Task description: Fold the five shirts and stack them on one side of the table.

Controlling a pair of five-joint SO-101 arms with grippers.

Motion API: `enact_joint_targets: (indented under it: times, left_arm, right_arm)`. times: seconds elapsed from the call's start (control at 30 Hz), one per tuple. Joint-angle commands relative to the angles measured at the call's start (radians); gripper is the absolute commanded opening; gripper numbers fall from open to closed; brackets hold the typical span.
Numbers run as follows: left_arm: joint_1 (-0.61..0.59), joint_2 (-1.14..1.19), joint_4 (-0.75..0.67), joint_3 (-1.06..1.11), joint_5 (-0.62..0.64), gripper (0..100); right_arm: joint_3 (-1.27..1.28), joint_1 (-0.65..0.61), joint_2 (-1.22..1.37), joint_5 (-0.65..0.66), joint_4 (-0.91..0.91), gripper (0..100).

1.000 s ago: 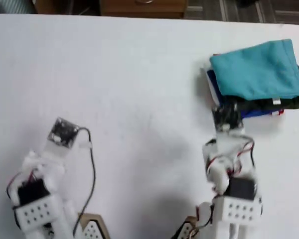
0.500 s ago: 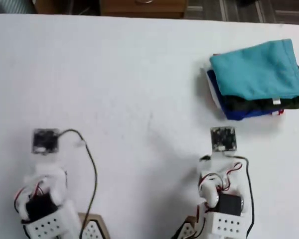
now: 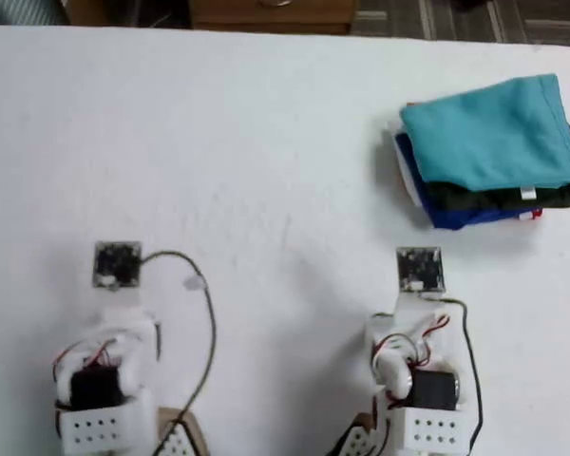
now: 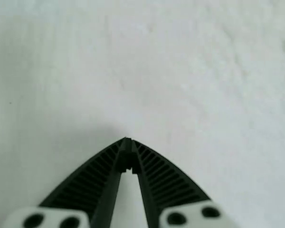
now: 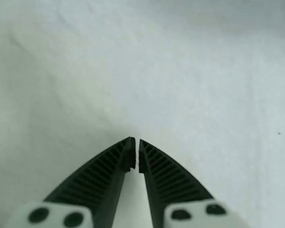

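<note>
The pile of folded shirts (image 3: pixel 494 157) sits on the white bench (image 3: pixel 266 142), at about 2 o'clock in the high view. A teal shirt (image 3: pixel 499 128) lies on top. A black shirt (image 3: pixel 513 198) peeks out under it, and a blue shirt (image 3: pixel 456 215) peeks out under that. A little white and a little red show at the edges of the pile. I cannot count every shirt in it.

One arm (image 3: pixel 104 399) is at 7 o'clock on the bench. The other arm (image 3: pixel 418 380) is at 5 o'clock. It is nearer the pile but well apart from it. A black wire (image 3: pixel 209 332) bends beside the arm at 7 o'clock.

The left gripper (image 4: pixel 127 142) has its two dark tips pressed together and holds nothing. Bare bench lies under it. The right gripper (image 5: pixel 134 142) is closed too, with only a thin slit between its tips. It holds nothing, and bare bench lies under it as well.
</note>
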Motion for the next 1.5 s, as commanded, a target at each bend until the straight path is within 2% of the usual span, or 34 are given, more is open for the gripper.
enact_joint_targets:
  times: [0.0,0.27,0.47,0.9,1.1,1.47]
  left_arm:
    - [0.040,-0.014,-0.021,0.021,0.006,3]
    - [0.041,-0.014,-0.021,0.021,0.008,3]
    - [-0.025,-0.014,-0.020,0.021,0.005,3]
    - [-0.018,-0.014,-0.020,0.021,0.005,3]
    - [0.176,-0.025,-0.017,0.021,0.005,3]
    - [0.178,-0.034,-0.017,0.021,0.005,3]
  right_arm:
    - [0.008,-0.008,0.001,-0.003,0.008,1.9]
    - [0.008,-0.004,0.001,-0.008,0.008,1.9]
    - [0.008,-0.004,0.001,-0.008,0.008,1.9]
    - [0.008,-0.004,0.001,-0.008,0.008,1.9]
    - [0.008,-0.005,-0.071,-0.005,0.008,1.9]
    - [0.008,-0.002,-0.062,-0.005,0.008,1.9]
